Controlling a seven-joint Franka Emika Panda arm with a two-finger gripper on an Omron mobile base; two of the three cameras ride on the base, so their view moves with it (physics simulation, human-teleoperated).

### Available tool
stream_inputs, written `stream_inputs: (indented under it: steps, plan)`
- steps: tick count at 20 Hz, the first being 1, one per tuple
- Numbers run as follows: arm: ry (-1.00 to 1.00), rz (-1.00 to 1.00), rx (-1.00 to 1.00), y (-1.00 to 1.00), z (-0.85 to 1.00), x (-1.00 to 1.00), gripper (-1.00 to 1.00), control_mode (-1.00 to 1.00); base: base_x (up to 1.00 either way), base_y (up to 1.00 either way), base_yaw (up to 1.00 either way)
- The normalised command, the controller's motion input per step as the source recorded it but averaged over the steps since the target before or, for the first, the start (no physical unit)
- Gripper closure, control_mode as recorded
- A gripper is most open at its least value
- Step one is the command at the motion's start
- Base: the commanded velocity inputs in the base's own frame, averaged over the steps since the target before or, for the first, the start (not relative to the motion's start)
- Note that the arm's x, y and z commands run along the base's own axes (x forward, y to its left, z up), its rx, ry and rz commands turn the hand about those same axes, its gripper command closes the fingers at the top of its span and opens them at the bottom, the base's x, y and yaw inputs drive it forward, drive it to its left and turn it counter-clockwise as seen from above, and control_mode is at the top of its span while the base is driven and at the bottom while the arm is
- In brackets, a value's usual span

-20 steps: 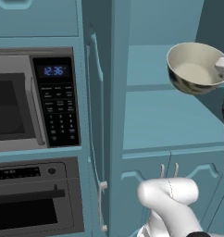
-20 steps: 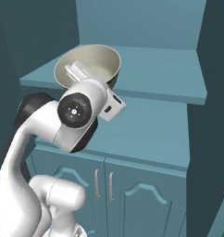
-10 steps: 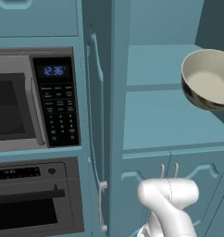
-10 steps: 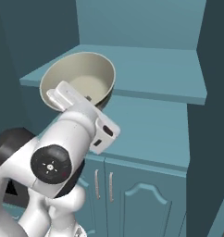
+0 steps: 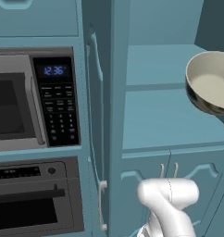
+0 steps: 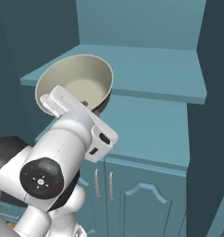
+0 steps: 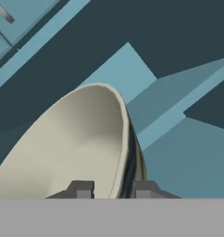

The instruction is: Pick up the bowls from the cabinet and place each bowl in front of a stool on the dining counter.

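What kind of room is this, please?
Most likely a home kitchen. A built-in microwave sits above an oven, beside a tall blue cabinet with shelves and panelled doors. The gripper is holding a cream bowl by its rim.

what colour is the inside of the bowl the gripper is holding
Plain cream, unmarked, inside the bowl; its outside looks dark. The right base view shows it best.

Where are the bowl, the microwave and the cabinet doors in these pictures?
bowl (image 6: 79,85): right base view, cream inside.
microwave (image 5: 56,99): left base view, keypad panel.
cabinet doors (image 6: 141,203): right base view, right door's panel.
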Motion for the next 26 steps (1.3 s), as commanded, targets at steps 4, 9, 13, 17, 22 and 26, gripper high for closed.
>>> stream_inputs:
  steps: [4,9,13,17,22,26]
  plan:
    - [0.0,0.0,0.0,0.0,0.0,0.0,1.0,1.0,-0.76,0.0,0.01]
    - [0.0,0.0,0.0,0.0,0.0,0.0,1.0,1.0,-0.94,0.0,0.06]
    - [0.0,0.0,0.0,0.0,0.0,0.0,1.0,1.0,-0.81,-0.01,0.08]
    - [0.0,0.0,0.0,0.0,0.0,0.0,1.0,1.0,-0.61,0.0,0.21]
    - [0.0,0.0,0.0,0.0,0.0,0.0,1.0,1.0,-0.3,0.0,0.46]
    - [0.0,0.0,0.0,0.0,0.0,0.0,1.0,1.0,-0.13,0.0,0.67]
